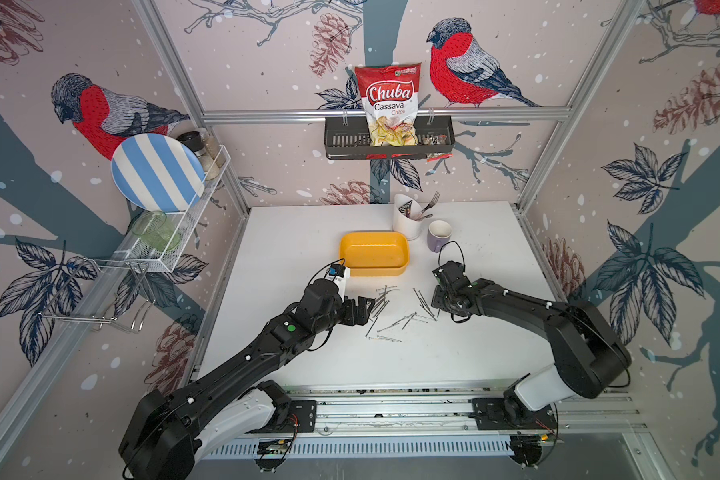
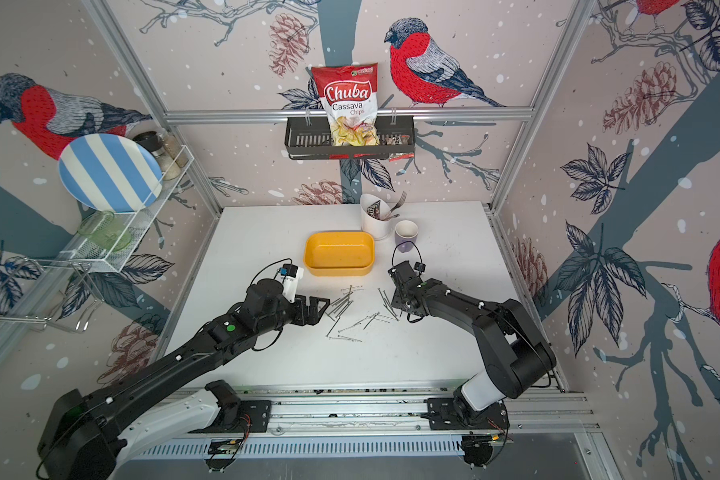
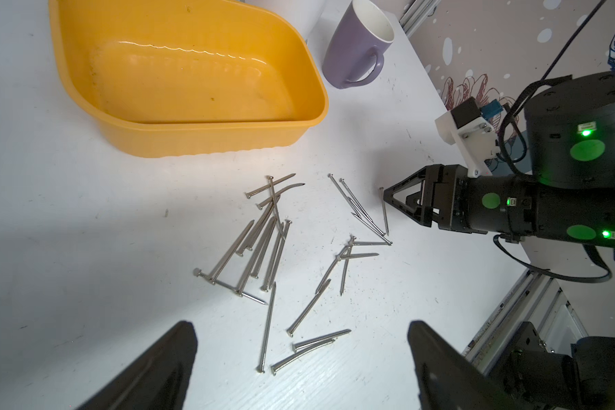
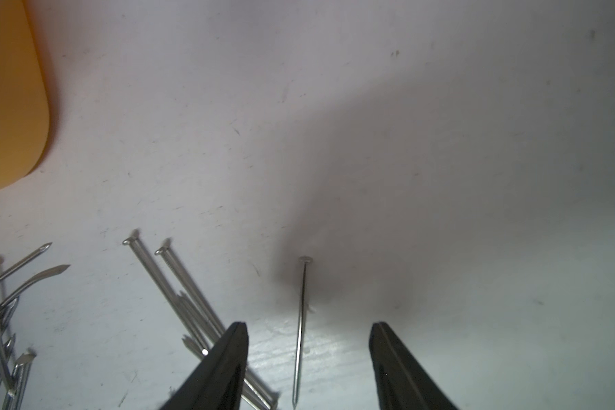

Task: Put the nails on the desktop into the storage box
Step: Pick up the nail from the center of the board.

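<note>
Bright, even light; soft shadow on the desktop (image 4: pixel 370 195); glare on the storage box (image 3: pixel 192 53); frame edges bend.

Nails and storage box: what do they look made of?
The nails look like metal, probably steel: bare grey, with bright glints along the shafts. The storage box seems to be moulded plastic: yellow-orange, with a glossy floor that reflects light, rounded corners and a thin rim.

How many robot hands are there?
2. The left gripper is open beside the scattered nails; the right gripper straddles one nail beside them. Neither is hidden.
</note>
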